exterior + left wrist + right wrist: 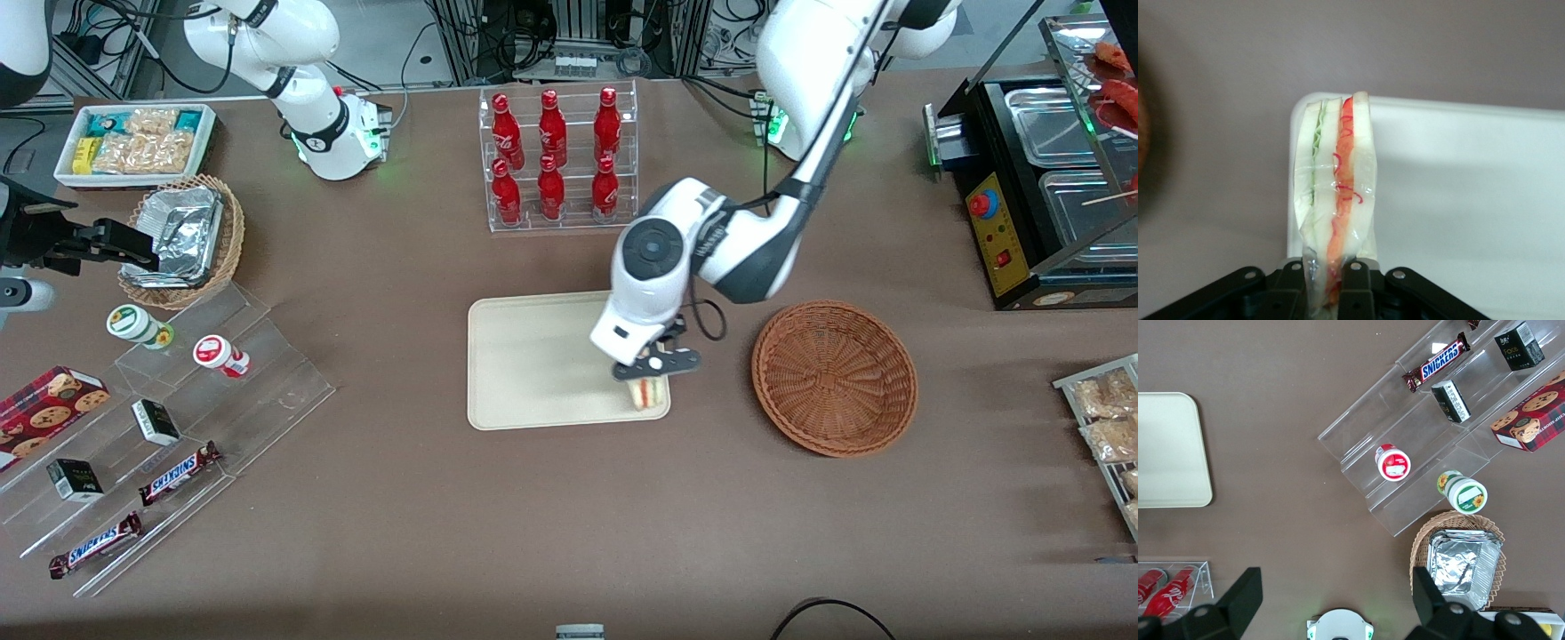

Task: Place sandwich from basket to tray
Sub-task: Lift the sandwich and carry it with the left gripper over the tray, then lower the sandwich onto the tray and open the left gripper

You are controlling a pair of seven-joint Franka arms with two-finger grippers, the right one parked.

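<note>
Low centre of the front view, our gripper (648, 374) pinches the soft, film-wrapped, likely slippery sandwich (648, 392) by its bread faces over the tray (533, 364).

End effector (652, 372) holds sandwich (649, 392) over tray (533, 364) corner

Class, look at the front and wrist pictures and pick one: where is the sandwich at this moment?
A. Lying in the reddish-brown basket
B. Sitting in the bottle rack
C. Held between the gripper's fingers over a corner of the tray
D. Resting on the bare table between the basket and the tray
C: the gripper is shut on the sandwich above a corner of the tray, and the basket beside it holds nothing.
</note>
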